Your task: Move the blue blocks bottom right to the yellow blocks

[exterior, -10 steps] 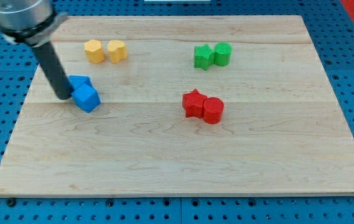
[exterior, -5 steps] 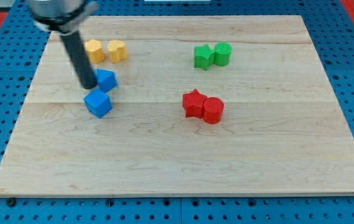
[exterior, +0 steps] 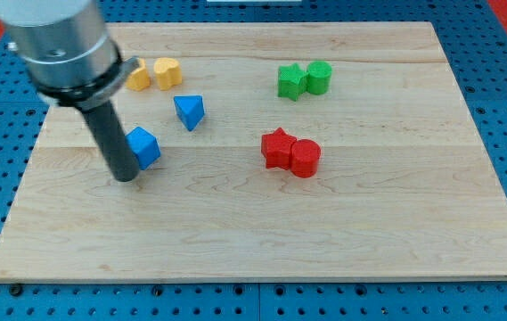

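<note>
My tip (exterior: 125, 175) rests on the board at the view's left, touching the lower left side of a blue cube (exterior: 144, 146). A blue triangular block (exterior: 189, 111) lies apart from it, up and to the right, just below the yellow blocks. Two yellow blocks sit side by side near the view's top left: one (exterior: 138, 75) partly hidden behind the arm, the other (exterior: 167, 71) in full view.
A green star (exterior: 290, 82) and a green cylinder (exterior: 319, 77) sit together at the top right. A red star (exterior: 277, 147) and a red cylinder (exterior: 305, 158) sit together right of centre. The wooden board (exterior: 262, 232) lies on a blue perforated table.
The tip has swung from the left side of the blue blocks down to the lower left of the cube. The blue triangular block has slid right, away from the cube.
</note>
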Robot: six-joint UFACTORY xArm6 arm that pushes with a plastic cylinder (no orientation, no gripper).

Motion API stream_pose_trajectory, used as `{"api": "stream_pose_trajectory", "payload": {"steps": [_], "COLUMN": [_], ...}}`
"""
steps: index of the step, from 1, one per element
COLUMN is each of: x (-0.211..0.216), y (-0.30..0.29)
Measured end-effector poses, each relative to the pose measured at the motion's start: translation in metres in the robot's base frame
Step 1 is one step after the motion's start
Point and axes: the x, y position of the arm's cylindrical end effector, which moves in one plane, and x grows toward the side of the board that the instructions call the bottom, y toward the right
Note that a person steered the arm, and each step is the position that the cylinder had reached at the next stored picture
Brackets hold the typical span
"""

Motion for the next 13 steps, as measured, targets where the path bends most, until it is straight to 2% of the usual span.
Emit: {"api": "stream_pose_trajectory", "payload": {"steps": [2, 3, 4, 6, 8, 10, 11, 13], "x": [-0.022, -0.043, -0.044, -0.066, -0.077, -0.102, -0.102, -0.091], "y": [0.013, -0.006, -0.044, -0.002, -0.061, -0.050, -0.020, -0.019]}}
